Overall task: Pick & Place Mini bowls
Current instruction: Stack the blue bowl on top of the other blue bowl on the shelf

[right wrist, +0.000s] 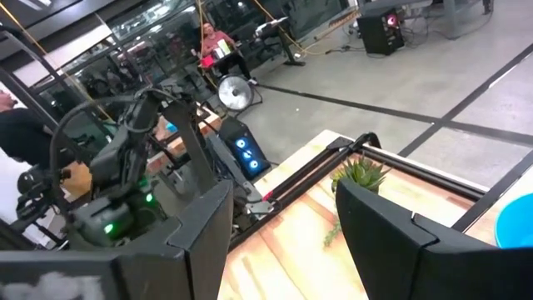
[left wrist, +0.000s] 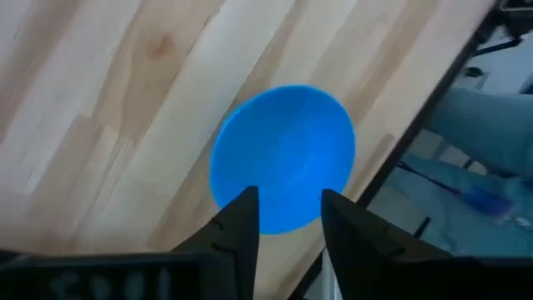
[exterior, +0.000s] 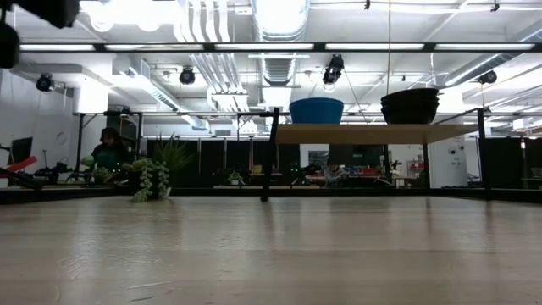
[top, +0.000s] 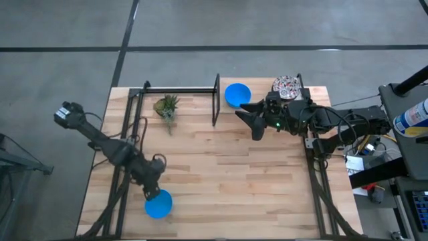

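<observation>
We hover our left hand [left wrist: 287, 221], fingers apart, over a blue bowl [left wrist: 283, 157]; next, probably descend and close.

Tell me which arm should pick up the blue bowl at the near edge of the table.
Left. The left gripper hangs directly over that blue bowl, its open fingers framing the bowl in the wrist view. The right gripper is across the table, by the shelf's blue bowl.

You see a small green plant [top: 166, 107] lying on the wooden counter [top: 221, 174] beside a black frame [top: 215, 100].
</observation>
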You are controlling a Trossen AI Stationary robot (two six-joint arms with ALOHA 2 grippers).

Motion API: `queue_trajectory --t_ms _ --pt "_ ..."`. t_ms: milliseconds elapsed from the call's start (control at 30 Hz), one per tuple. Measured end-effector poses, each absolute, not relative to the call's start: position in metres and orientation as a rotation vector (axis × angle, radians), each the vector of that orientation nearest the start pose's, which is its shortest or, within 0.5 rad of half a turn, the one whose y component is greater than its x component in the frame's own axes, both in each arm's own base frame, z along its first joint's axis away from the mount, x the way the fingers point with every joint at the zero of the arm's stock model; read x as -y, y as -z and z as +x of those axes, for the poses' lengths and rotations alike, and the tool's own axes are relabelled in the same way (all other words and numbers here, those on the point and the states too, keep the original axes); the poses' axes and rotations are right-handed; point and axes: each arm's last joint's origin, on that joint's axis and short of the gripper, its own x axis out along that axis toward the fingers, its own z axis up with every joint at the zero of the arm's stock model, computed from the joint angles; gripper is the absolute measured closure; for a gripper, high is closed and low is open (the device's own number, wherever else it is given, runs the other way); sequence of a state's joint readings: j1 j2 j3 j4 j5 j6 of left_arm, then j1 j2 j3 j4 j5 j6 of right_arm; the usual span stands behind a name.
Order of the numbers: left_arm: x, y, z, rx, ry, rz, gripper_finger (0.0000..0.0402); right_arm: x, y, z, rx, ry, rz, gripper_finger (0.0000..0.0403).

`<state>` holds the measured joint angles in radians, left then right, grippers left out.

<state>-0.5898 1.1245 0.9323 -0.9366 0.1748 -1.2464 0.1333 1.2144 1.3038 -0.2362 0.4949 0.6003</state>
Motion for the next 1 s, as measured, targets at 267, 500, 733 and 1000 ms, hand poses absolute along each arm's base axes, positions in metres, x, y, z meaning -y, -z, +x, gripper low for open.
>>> queue_trajectory --t_ms 267,500,733,1000 --pt "0.138 -0.250 0.161 -1.396 -0.144 -0.721 0.0260 -0.021 -0.419 0.258 -0.027 0.393 0.546 0.0193" --pt "0.142 -0.216 0.163 -1.507 -0.240 -0.641 0.0260 -0.021 -0.418 0.258 -0.028 0.395 0.546 0.0193" --pt "0.142 -0.191 0.162 -1.547 -0.245 -0.646 0.0260 -0.021 -0.418 0.258 -0.029 0.395 0.547 0.0193" --pt "0.144 -0.173 0.162 -1.542 -0.167 -0.743 0.0274 -0.021 -0.418 0.258 -0.028 0.395 0.549 0.0193"
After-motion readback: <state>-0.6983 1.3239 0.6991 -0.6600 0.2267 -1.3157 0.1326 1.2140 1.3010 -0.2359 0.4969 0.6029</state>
